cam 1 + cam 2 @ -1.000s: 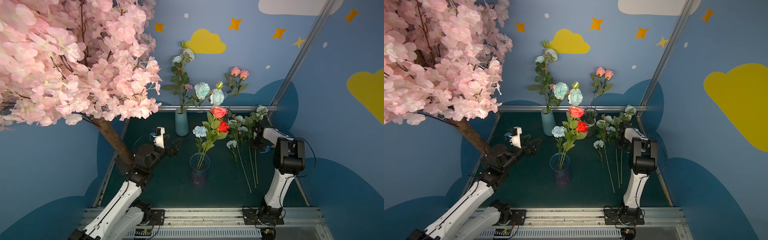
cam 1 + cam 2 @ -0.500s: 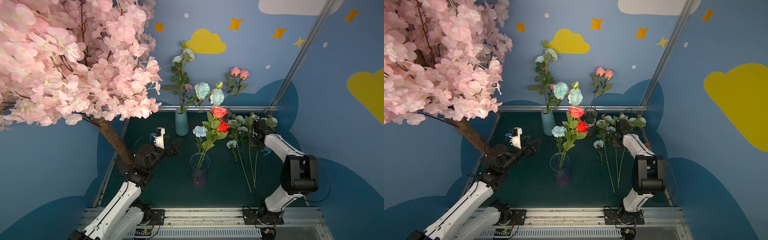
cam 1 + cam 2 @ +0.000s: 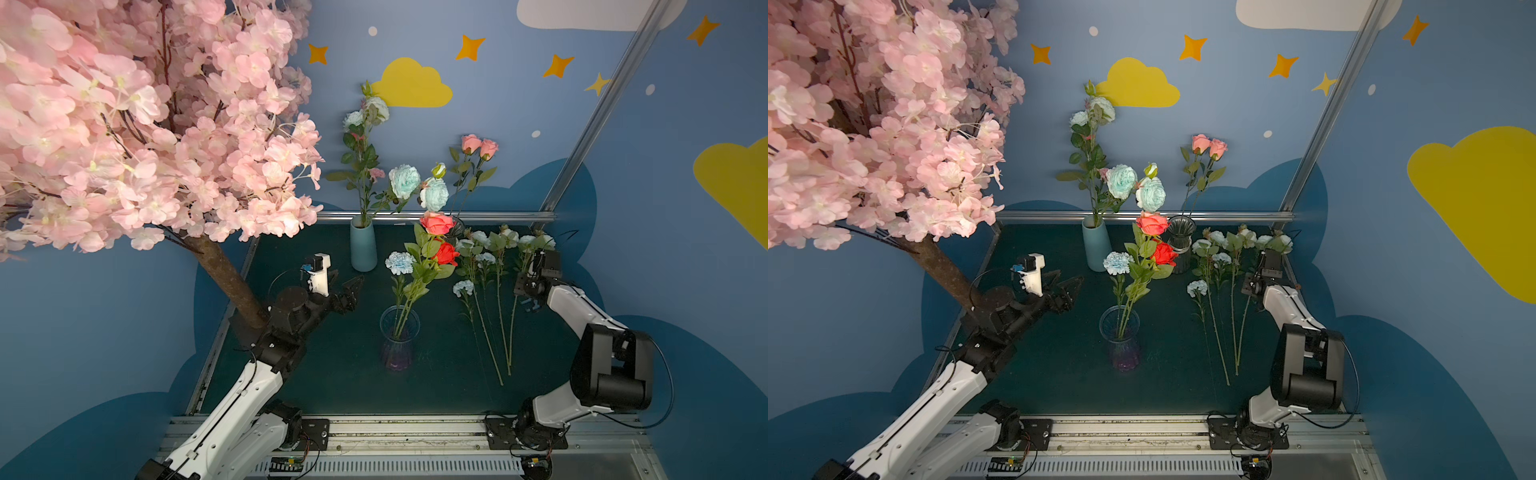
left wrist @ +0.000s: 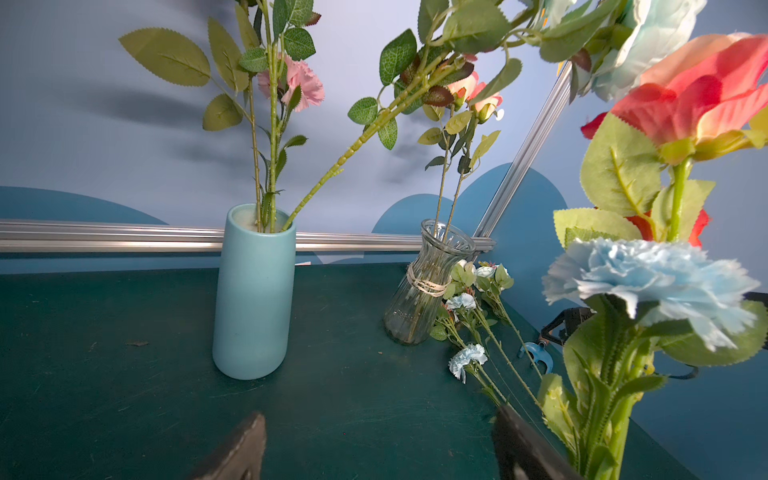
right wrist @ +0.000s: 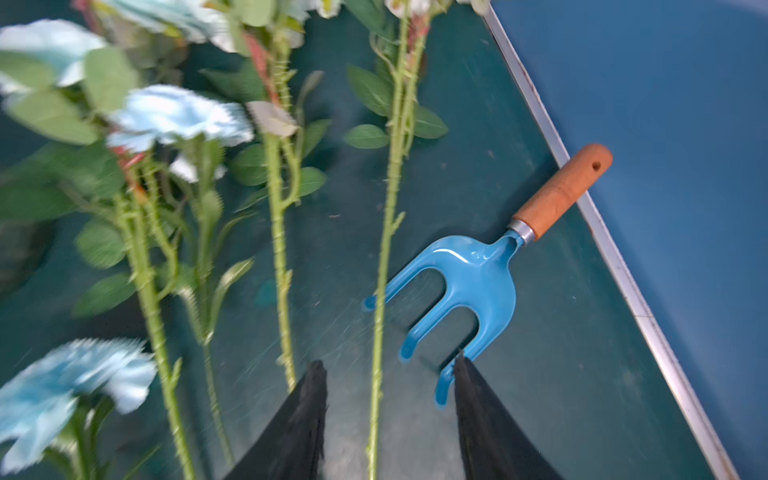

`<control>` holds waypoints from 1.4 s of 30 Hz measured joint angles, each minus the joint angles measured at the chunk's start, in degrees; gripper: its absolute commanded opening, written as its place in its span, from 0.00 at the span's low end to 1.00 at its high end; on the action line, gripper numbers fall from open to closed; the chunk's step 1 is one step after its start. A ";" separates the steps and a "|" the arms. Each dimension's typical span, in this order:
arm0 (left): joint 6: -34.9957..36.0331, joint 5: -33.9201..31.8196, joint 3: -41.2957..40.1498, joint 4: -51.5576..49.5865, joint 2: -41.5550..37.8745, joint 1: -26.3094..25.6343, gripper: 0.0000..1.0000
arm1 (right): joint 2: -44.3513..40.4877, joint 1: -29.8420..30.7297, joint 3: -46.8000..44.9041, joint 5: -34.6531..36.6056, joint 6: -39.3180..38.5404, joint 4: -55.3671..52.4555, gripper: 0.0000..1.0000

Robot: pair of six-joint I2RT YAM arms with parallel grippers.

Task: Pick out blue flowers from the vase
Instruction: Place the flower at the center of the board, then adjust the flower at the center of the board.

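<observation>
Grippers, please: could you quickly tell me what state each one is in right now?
Left gripper: open, holding nothing.
Right gripper: open, jaws either side of a lying blue flower stem, not gripping it.

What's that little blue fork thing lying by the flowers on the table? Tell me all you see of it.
The hand fork has a glossy blue three-pronged head, a silver collar and a reddish-brown wooden handle with a small hole. It lies flat on the dark green table, handle end at the metal edge strip. A green flower stem crosses one prong tip; the right end effector, open, hovers by another prong.
</observation>
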 measured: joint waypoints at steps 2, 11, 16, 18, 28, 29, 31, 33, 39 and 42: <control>0.04 0.04 0.00 0.02 0.22 0.00 0.85 | 3.26 -1.81 2.49 -1.79 0.96 -0.02 0.52; 0.63 0.46 0.00 0.83 3.61 0.02 0.85 | 22.18 -3.43 25.18 -7.17 1.29 -8.26 0.50; 0.98 0.74 -0.02 0.83 3.17 0.00 0.85 | 27.19 -3.52 30.29 -9.38 0.81 -13.05 0.44; 1.11 0.70 -0.02 0.83 2.45 0.02 0.85 | 27.23 -3.54 30.27 -9.53 0.61 -14.95 0.44; 1.70 0.61 -0.02 0.76 1.42 0.00 0.85 | 28.72 -3.34 33.81 -8.50 -1.09 -21.44 0.26; 1.81 0.59 -0.02 0.74 1.42 0.02 0.85 | 29.27 -3.28 34.60 -8.35 -1.36 -21.84 0.24; 1.99 0.44 -0.02 0.72 1.42 0.04 0.85 | 30.38 -3.02 36.00 -7.76 -1.73 -22.73 0.19; 2.05 0.33 -0.02 0.72 1.42 0.07 0.85 | 31.17 -2.64 36.72 -7.15 -2.21 -23.58 0.13; 2.08 0.22 -0.02 0.70 1.46 0.11 0.85 | 31.98 -1.51 37.11 -6.08 -3.23 -25.11 0.00; 2.10 0.20 -0.02 0.63 1.44 0.11 0.85 | 31.76 -0.22 36.85 -4.04 -3.93 -24.79 0.00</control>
